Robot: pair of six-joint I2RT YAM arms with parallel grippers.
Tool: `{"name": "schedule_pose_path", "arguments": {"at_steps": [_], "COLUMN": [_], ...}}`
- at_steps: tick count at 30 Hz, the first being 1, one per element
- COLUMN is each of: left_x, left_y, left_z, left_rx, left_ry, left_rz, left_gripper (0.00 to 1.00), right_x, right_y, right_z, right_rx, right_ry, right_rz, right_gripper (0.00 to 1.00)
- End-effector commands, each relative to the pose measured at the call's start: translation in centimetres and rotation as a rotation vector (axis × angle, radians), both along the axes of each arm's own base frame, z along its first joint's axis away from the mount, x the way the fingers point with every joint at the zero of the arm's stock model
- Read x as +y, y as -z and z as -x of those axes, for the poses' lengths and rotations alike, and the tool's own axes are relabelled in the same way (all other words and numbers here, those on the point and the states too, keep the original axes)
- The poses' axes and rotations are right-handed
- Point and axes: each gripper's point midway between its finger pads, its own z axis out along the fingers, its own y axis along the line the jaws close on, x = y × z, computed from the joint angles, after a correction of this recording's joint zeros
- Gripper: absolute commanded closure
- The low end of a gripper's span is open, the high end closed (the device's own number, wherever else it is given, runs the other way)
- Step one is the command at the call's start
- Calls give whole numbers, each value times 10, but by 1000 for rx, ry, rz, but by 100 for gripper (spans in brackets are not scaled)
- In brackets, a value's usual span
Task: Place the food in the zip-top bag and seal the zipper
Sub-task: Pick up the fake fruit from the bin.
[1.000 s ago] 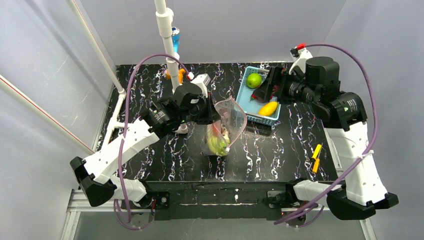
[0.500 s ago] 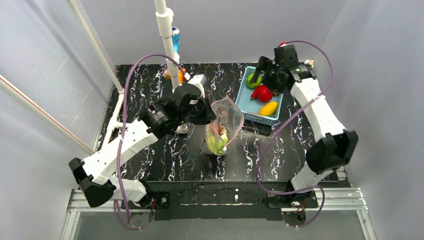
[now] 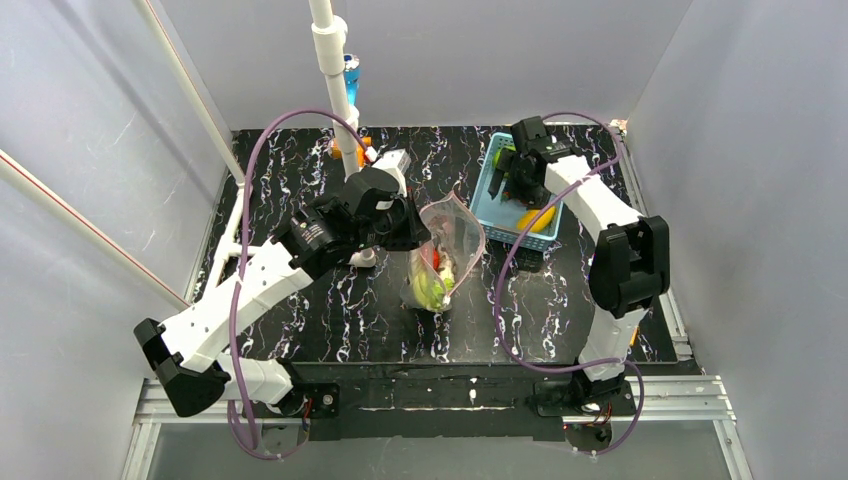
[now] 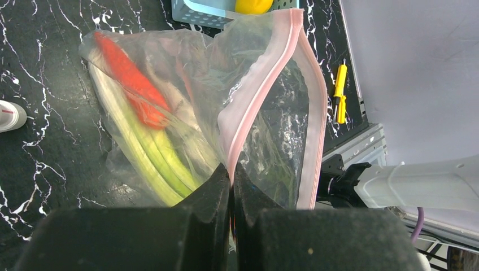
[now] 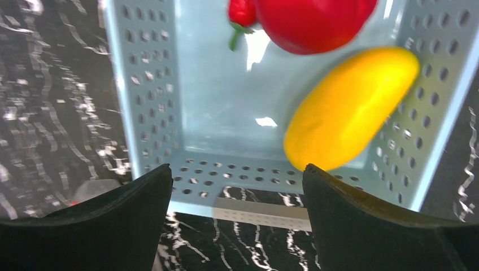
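The clear zip-top bag (image 3: 452,243) stands mid-table with its mouth open. It holds the white-green leek (image 4: 141,152) and the red chilli (image 4: 133,82). My left gripper (image 3: 415,226) is shut on the bag's pink zipper strip (image 4: 265,84); in the left wrist view the gripper (image 4: 231,169) pinches one side of the mouth. My right gripper (image 3: 508,186) hangs open and empty over the light-blue basket (image 3: 487,203); in the right wrist view the gripper (image 5: 237,169) is above the basket's near wall. In the basket (image 5: 203,113) lie a yellow fruit (image 5: 350,107) and a red tomato (image 5: 313,22).
A white post (image 3: 335,70) rises at the back of the table by the left arm. A yellow screwdriver (image 4: 339,93) lies near the table's right edge. A small white object (image 4: 8,116) sits left of the bag. The yellow fruit (image 3: 536,218) shows beside the right wrist.
My right arm has swung in from the right and stretched out, bringing its open gripper down over the basket. My left gripper still holds the bag, which shifted slightly.
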Motion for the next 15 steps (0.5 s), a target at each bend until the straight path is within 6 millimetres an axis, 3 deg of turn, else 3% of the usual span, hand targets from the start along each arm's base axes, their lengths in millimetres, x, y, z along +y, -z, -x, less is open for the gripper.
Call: {"name": "schedule_pose_path", "arguments": {"at_steps": [1, 6, 15], "left_x": [7, -1, -6], "left_y": [-20, -15, -20], "left_z": [3, 3, 4], "left_rx": [-36, -17, -16], "left_ry": [-9, 11, 34], "left_rz": [42, 49, 63], "left_gripper": [100, 100, 100], "right_x": [-31, -39, -54], "right_y": [-7, 0, 25], "right_z": [25, 38, 29], "right_rx": [-4, -13, 39], "right_ry": [73, 118, 164], "right_rz": [136, 135, 105], "right_gripper": [9, 9, 11]}}
